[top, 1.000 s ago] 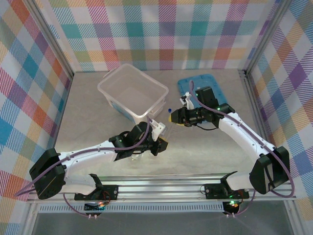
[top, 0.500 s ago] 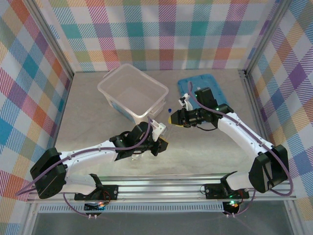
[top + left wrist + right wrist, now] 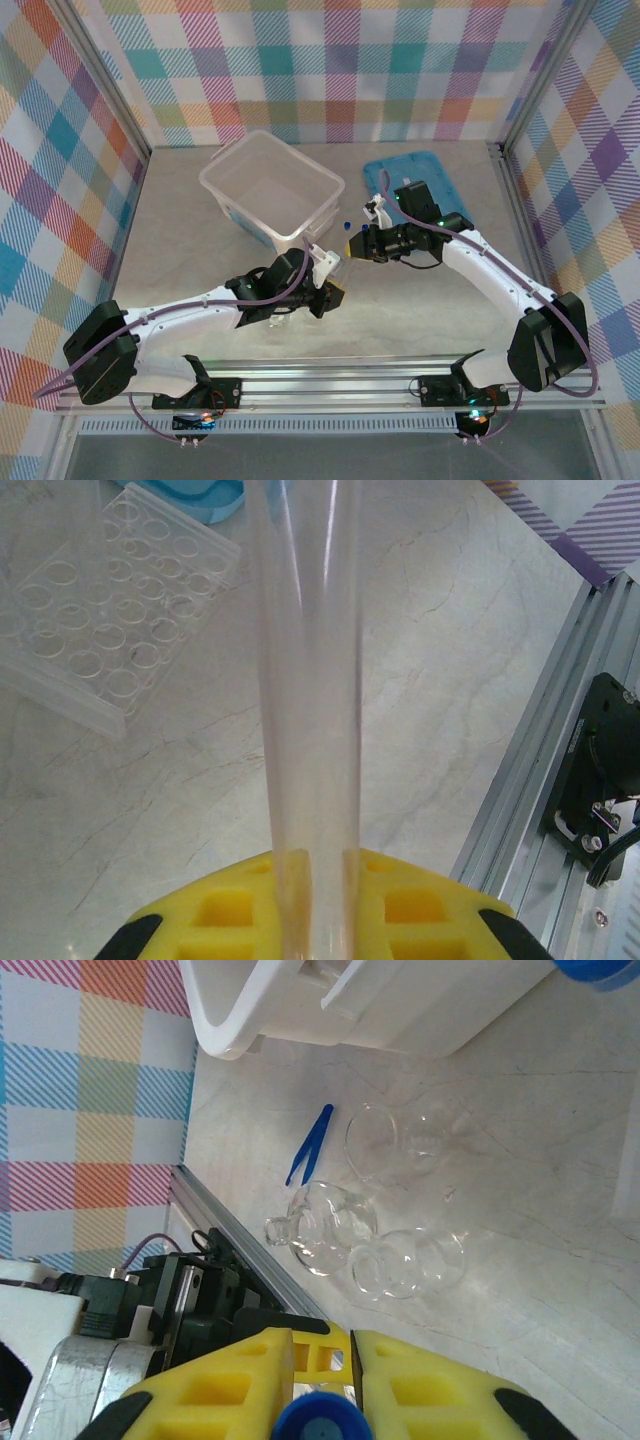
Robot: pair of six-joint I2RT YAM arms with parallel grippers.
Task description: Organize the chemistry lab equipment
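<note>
While close together, three clear glass vessels and one blue tweezers.

tub left of lid | tweezers seemingly beside flask
</note>
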